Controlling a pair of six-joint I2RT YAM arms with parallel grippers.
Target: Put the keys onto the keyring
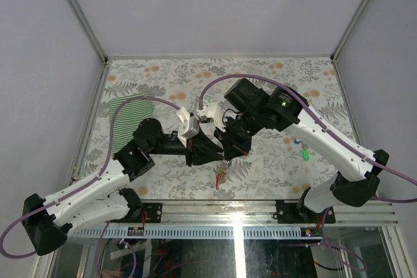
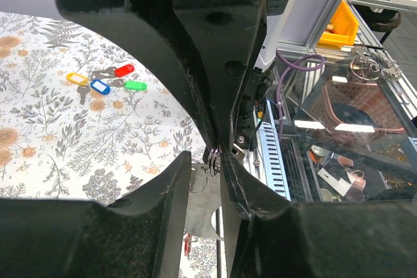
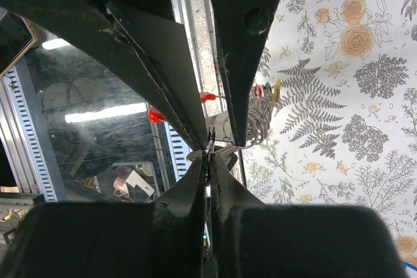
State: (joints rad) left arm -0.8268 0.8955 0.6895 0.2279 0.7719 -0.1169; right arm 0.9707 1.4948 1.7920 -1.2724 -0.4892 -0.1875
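Four keys (image 2: 100, 86) lie flat in a tight cluster on the floral worktop (image 2: 39, 154). Their plastic heads, yellow, blue, red and green, fan outward and the grey metal shafts meet in the middle. The keyring (image 1: 223, 174) is well apart from them, raised off the worktop near its front edge. Its thin metal ring is pinched edge-on in the right tool (image 3: 208, 155), with red and yellowish bits dangling below.

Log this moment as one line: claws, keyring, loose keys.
right claw: shut on keyring | left claw: narrowly open around keyring | keys: yellow, blue, red, green tags, loose on table, apart from claws
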